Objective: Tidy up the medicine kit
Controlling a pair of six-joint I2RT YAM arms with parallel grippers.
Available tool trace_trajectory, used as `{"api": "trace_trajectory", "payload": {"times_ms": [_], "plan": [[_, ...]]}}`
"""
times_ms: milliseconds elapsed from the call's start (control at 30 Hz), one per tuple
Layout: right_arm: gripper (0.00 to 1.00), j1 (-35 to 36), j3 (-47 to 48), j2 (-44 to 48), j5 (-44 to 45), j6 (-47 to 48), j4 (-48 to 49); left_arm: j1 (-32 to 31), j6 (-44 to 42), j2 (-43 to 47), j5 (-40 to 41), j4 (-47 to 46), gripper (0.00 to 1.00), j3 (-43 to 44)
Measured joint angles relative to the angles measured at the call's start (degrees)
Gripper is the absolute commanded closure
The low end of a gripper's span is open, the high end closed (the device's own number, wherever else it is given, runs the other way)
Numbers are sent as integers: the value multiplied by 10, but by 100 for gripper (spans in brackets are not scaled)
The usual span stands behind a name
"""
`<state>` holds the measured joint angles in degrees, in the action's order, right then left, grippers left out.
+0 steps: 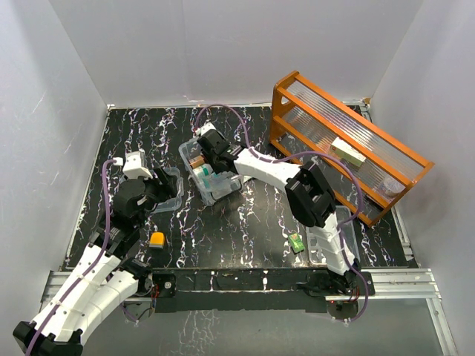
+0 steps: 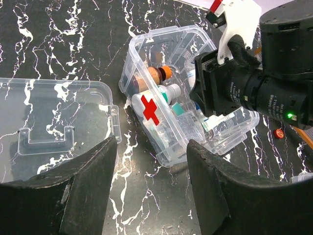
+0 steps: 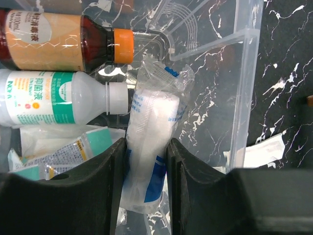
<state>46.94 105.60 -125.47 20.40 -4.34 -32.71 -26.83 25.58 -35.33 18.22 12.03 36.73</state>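
The medicine kit is a clear box lying open mid-table, with a red cross on its wall. Inside lie a brown bottle with an orange cap, a white bottle and some sachets. My right gripper reaches into the box, its fingers pressed on both sides of a wrapped white bandage packet. The clear lid lies flat to the box's left. My left gripper hovers open over the lid, holding nothing.
An orange wooden rack stands at the back right, holding a white box and a clear cup. A small orange item lies near the left arm. A small green item lies beside the right arm.
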Motion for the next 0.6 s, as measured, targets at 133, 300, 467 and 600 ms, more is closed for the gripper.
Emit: {"api": "trace_trajectory", "payload": {"times_ms": [133, 300, 467, 600], "plan": [[53, 0, 0, -15, 16, 7, 14, 0, 0, 0, -1, 0, 42, 0], [48, 0, 0, -28, 34, 15, 17, 0, 0, 0, -1, 0, 42, 0], [60, 0, -3, -22, 37, 13, 33, 0, 0, -2, -2, 0, 42, 0], [62, 0, -15, 1, 36, 0, 39, 0, 0, -3, -3, 0, 42, 0]]}}
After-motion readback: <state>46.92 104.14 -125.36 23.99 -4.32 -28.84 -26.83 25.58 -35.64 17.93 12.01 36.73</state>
